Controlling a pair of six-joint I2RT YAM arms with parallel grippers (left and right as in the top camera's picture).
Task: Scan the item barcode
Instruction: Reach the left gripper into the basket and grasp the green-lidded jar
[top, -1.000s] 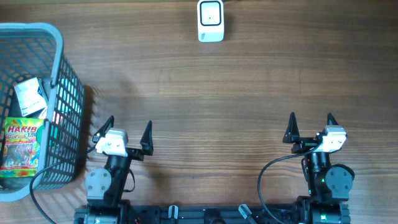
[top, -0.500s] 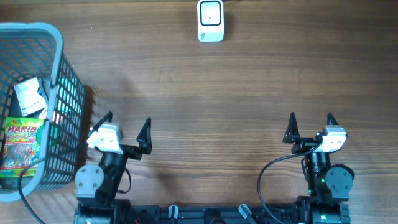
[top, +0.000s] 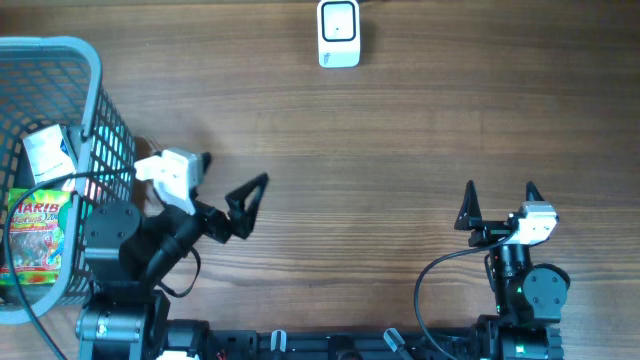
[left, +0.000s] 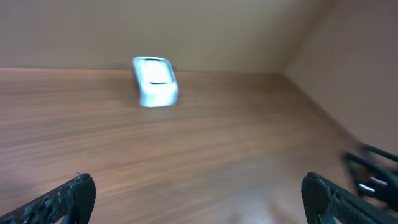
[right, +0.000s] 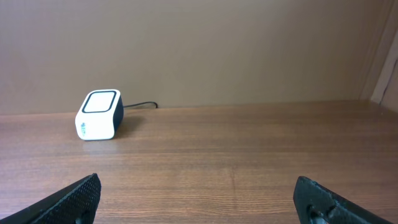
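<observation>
The left hand (top: 233, 170) hangs over the wooden counter (top: 380, 140) just right of the blue-grey plastic basket (top: 96, 90). It is turned so that its fingers point toward the far right. Its jaws are spread wide with nothing between them. Its wrist view is blurred, but the fingertips (left: 65, 198) frame bare wood with the white scanner farther off. The right hand (top: 500, 190) sits at the near right, pointing straight toward the far edge, likewise fully spread and holding nothing. The items are inside the basket at the left: a Haribo sweet bag (top: 33, 235) lies flat toward the near side, and a white packet (top: 47, 152) sits just beyond it. The white barcode scanner (top: 339, 34) stands at the far middle of the counter, well apart from both hands and the basket.
</observation>
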